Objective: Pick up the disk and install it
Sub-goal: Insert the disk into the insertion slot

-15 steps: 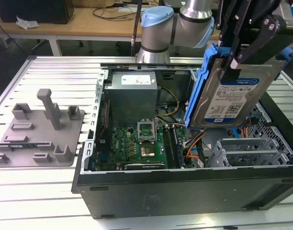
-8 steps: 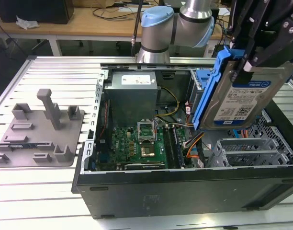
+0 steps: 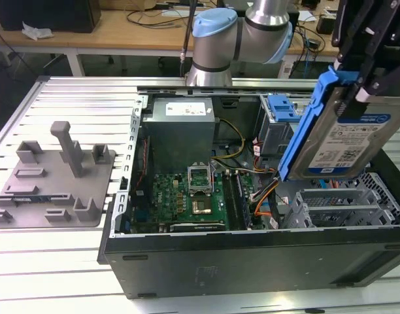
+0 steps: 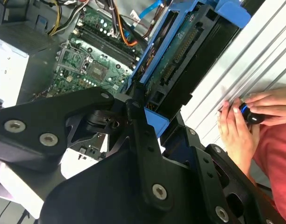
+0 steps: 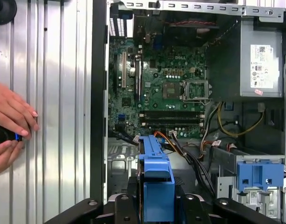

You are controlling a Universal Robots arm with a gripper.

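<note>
One disk (image 3: 347,140), clamped on edge in the gripper (image 3: 365,77), hangs tilted above the open computer case (image 3: 252,261), over the drive cage (image 3: 337,206) at the exterior view's right. Edgewise hold probably suits sliding into a bay (judgement only). Cables (image 3: 265,196) crowd beside the cage; case walls bound any descent.

The flat silver metal disk (image 3: 347,134) had a bright blue frame and a white-and-blue label. The flat circuit board (image 3: 190,196) was green.
</note>
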